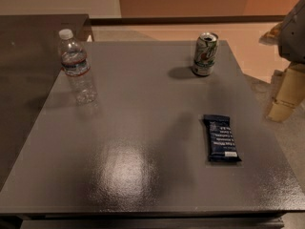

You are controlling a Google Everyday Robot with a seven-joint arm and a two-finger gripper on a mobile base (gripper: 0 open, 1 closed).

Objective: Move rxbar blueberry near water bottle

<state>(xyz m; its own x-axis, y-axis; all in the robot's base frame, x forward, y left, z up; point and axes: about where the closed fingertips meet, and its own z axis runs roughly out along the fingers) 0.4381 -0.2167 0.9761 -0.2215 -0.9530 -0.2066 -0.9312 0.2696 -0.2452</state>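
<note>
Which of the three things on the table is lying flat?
The dark blue rxbar blueberry, on the right side of the table; the water bottle and green-and-white can both stand upright. The claw is off the table's right edge.

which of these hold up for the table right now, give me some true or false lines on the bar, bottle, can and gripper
1. The rxbar blueberry lies flat on the right part of the table. True.
2. The water bottle lies on its side. False: it stands upright near the far left corner.
3. The soda can touches the bar. False: it stands apart from it, close to the far edge.
4. The gripper holds the bar. False: it hangs beyond the table's right edge, away from the bar.
5. The bottle has its white cap on. True.
</note>
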